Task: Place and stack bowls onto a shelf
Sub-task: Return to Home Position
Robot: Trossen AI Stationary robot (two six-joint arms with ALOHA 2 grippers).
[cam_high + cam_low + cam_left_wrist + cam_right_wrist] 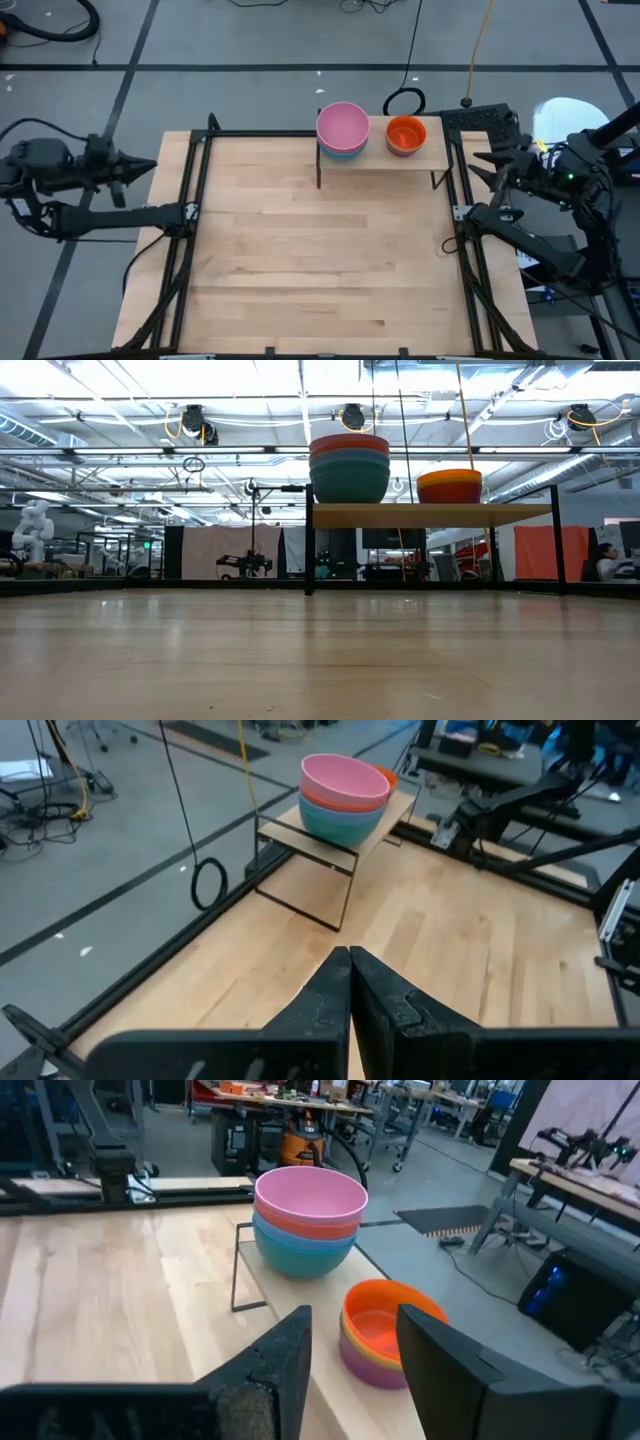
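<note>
Scanning from the near edge, we find no bowl anywhere on the counter (300,260); only bare wood shows all the way across it.

Midway back, both arms sit off the counter's sides. The left gripper (349,960) is beyond the left edge, clenched with its fingers pressed together on nothing. The right gripper (355,1320) is beyond the right edge, released, with a clear gap between its fingers and nothing held.

At the far edge, right of centre, stands the shelf (380,160) with two nested stacks on it. The left stack is topped by the pink bowl (342,125), with a red band, a blue one and the teal bowl (300,1260) below. The right stack is topped by the orange bowl (405,133), with the purple bowl (375,1370) showing under it. We cannot tell which other bowls are nested in between.

We judge the placing and stacking done. What remains looks like no more than the arms settling at rest.
</note>
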